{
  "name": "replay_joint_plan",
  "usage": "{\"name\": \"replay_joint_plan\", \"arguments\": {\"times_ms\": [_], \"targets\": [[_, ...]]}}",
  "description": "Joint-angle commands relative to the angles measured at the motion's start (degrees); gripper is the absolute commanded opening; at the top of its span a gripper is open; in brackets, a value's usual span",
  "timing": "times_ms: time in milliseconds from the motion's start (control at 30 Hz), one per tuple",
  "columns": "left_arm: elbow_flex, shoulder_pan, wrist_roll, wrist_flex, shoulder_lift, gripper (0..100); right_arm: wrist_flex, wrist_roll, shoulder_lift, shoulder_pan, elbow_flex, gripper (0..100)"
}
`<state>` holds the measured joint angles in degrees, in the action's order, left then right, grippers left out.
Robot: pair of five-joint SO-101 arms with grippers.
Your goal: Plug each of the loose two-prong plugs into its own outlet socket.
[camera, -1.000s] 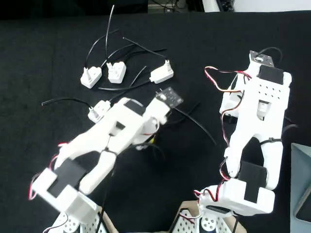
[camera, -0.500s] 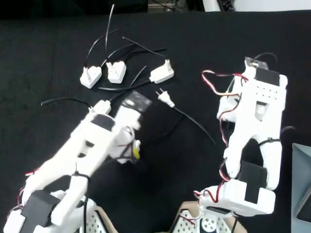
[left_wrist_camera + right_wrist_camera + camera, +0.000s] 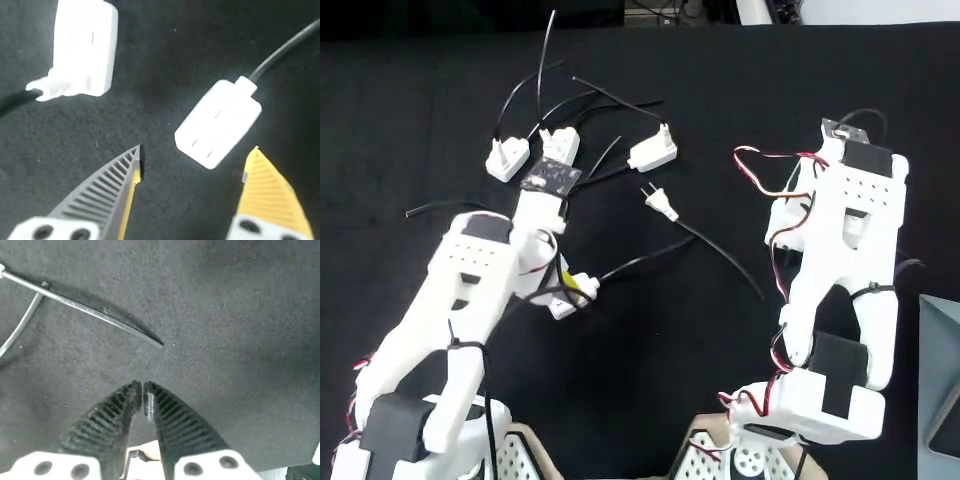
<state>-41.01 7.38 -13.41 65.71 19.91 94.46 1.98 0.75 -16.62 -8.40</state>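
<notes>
Left gripper [image 3: 196,150]: fingers spread wide, one grey and one yellow, nothing between the pads. It points down at the black table [image 3: 770,80]. A white socket [image 3: 218,122] lies flat just ahead of the gap, its two-slot face up and its slotted end toward the fingertips. The yellow finger is close to one corner; I see no contact. The socket's black lead runs off from its far end. A second socket [image 3: 82,47] lies well apart from the first, beyond the grey finger, with its lead leaving sideways. In the high view the left arm [image 3: 470,280] stretches from the near left corner toward the middle of the table, and the first socket shows at its tip, just beside the yellow finger. The loose plug [image 3: 662,203] lies on the cloth in the middle of the table, between the two arms. Its two prongs point toward the far left and its cable [image 3: 720,255] trails toward the near right. It is not in any socket and neither gripper touches it. Three more white connector blocks [image 3: 560,148] with black leads lie grouped at the far left, beyond the left arm. Right gripper [image 3: 140,387]: black fingers pressed tip to tip, grasping nothing, above bare cloth, with a thin black lead [image 3: 100,312] lying ahead of it. The right arm [image 3: 840,260] sits folded at the right side of the table.
</notes>
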Motion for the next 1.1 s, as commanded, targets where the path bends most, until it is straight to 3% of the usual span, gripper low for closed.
{"name": "replay_joint_plan", "arguments": {"times_ms": [0, 200, 533, 633, 700, 800, 900, 1067], "targets": [[5.58, 0.40, -4.75, 4.04, 1.58, 32, -0.18, -0.09, 2.68, 0.97, 0.57, 1.2], [5.58, 4.70, -12.57, 4.57, 0.70, 33, -0.18, 0.26, 2.68, 3.08, 0.40, 1.2], [1.71, 5.67, -17.41, -8.62, -12.40, 32, -0.18, 0.26, 2.68, 3.43, 0.31, 1.2], [1.71, 5.67, -17.32, -11.25, -15.82, 24, -0.18, 0.26, 2.68, 3.34, 0.31, 1.2], [1.71, 5.93, -16.35, -12.31, -15.91, 16, -0.18, 0.26, 2.68, 3.34, 0.31, 1.2], [2.59, 6.11, -9.14, -12.31, -15.74, 9, -0.18, 0.26, 2.68, 3.34, 0.31, 1.2], [1.98, 5.67, -3.78, -12.13, -14.33, 8, -0.18, 0.26, 2.68, 3.43, 0.31, 1.2], [-2.33, 6.11, -2.73, -11.34, -9.49, 14, -0.44, 0.26, 2.68, 3.69, 0.31, 1.2]]}}
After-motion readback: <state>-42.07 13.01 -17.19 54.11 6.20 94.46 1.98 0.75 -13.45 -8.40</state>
